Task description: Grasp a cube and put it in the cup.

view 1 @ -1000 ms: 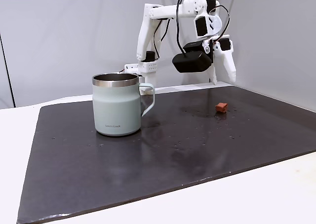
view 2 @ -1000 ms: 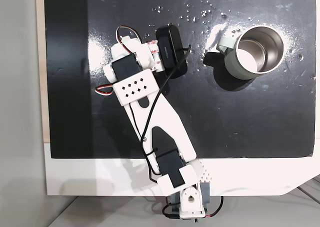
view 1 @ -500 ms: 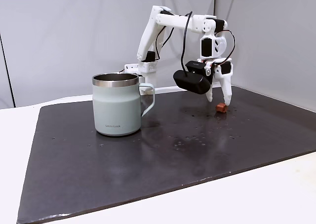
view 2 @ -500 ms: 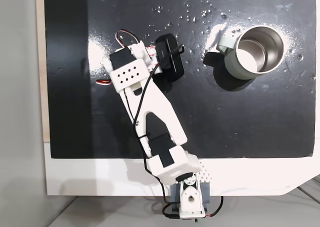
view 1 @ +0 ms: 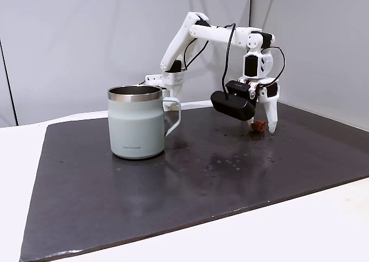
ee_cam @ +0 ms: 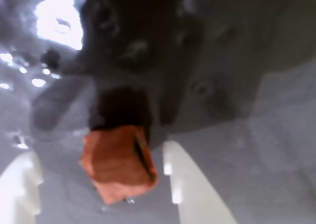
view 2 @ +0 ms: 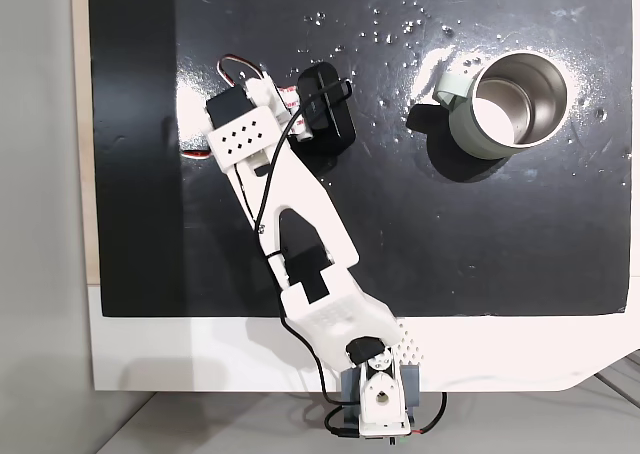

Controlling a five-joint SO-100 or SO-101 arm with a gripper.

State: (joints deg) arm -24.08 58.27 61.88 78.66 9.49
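Glossy black mat (view 1: 173, 181) on a white table (view 1: 323, 227), grey walls behind. The claw (view 1: 262, 127) has dropped down since earlier, fingers spread either side of the cube (ee_cam: 118, 162), well apart from the cup (view 1: 137, 123).

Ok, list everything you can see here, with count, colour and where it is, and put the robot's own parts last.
Cube: one, reddish-orange, on the mat between the open fingers in the wrist view.
Cup: one, pale grey-green with a steel rim, upright on the mat, to the left in a fixed view.
Mat: one, black and glossy, covering most of the table.
Table: one, white, under the mat.
Arm: one, white, reaching across the mat.
Gripper: one, white, low around the cube.
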